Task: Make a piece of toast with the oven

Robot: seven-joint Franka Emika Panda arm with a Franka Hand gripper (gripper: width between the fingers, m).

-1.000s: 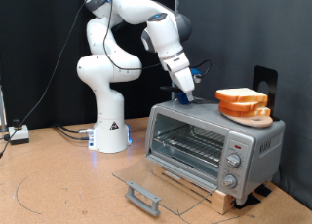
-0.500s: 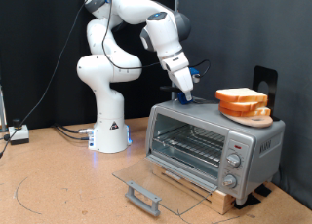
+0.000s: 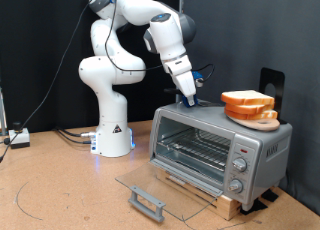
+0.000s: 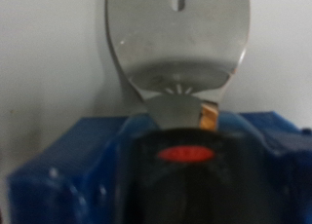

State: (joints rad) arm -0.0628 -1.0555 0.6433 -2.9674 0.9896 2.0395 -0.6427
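Note:
The silver oven (image 3: 215, 140) stands on a wooden board with its glass door (image 3: 150, 183) folded down flat and its wire rack bare. Three alike slices of toast (image 3: 247, 98) are stacked on a tan plate (image 3: 258, 118) on the right of the oven's roof. My gripper (image 3: 192, 98) hangs just over the left of the roof, to the left of the plate. In the wrist view it is open around a metal spatula (image 4: 177, 39) with a black handle, framed by blue parts (image 4: 58, 175). The blade points at a pale surface.
The door's grey bar handle (image 3: 147, 203) juts toward the exterior view's bottom. The arm's white base (image 3: 112, 130) stands left of the oven, with cables (image 3: 40, 130) further left. A black upright object (image 3: 270, 82) is behind the plate. Knobs (image 3: 238, 170) are on the oven's right.

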